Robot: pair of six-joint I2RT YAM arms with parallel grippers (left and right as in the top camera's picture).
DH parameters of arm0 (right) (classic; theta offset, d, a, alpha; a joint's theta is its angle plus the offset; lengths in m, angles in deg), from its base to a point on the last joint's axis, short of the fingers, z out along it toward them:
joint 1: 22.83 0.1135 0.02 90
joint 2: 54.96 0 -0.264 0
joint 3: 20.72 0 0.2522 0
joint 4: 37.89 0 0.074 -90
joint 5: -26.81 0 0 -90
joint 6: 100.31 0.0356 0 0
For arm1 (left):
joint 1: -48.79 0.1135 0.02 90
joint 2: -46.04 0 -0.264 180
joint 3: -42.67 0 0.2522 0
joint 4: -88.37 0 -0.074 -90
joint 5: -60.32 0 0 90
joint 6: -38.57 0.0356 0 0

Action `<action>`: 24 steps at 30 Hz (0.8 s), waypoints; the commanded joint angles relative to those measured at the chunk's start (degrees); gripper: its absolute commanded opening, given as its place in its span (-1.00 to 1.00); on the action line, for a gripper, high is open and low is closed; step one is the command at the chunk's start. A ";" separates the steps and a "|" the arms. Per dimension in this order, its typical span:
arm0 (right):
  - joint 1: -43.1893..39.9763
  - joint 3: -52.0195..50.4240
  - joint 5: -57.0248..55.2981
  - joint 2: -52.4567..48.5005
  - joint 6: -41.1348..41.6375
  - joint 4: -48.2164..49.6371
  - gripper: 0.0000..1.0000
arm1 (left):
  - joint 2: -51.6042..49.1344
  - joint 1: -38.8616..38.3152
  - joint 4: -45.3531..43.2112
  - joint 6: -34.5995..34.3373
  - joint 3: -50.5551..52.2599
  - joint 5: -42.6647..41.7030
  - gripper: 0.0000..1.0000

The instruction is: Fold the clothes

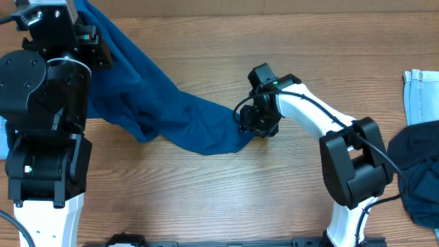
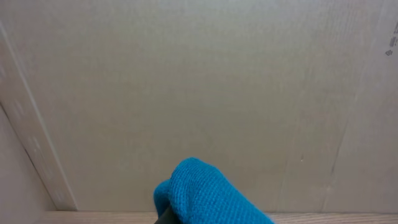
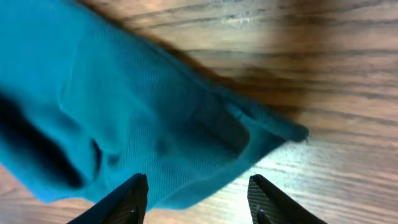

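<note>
The deep blue shirt (image 1: pixel 158 103) hangs from my raised left gripper, with its lower end on the middle of the table. My left gripper (image 1: pixel 86 38) is shut on its far end, and a bunch of blue cloth (image 2: pixel 205 196) fills the bottom of the left wrist view. My right gripper (image 1: pixel 252 127) is open just above the shirt's near right corner (image 3: pixel 186 137). Its fingers (image 3: pixel 198 198) straddle the cloth's edge and do not hold it.
Light-blue jeans (image 1: pixel 420 96) lie at the right edge with a dark navy garment (image 1: pixel 418 171) below them. A beige wall (image 2: pixel 199 81) stands behind the table's far edge. Bare wood tabletop (image 1: pixel 226 199) lies in front of the shirt.
</note>
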 commanded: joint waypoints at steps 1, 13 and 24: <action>-0.11 -0.31 -0.35 -0.44 0.50 1.42 0.11 | 0.46 0.42 -0.70 0.87 -2.32 0.46 -0.92; 0.04 -0.31 -0.15 -0.44 2.89 3.32 -0.21 | 0.46 0.42 -0.44 0.90 -2.32 0.46 -0.92; 0.15 -0.31 2.40 -0.50 4.24 5.81 -0.55 | 0.46 0.42 0.52 0.90 -2.32 0.48 -0.92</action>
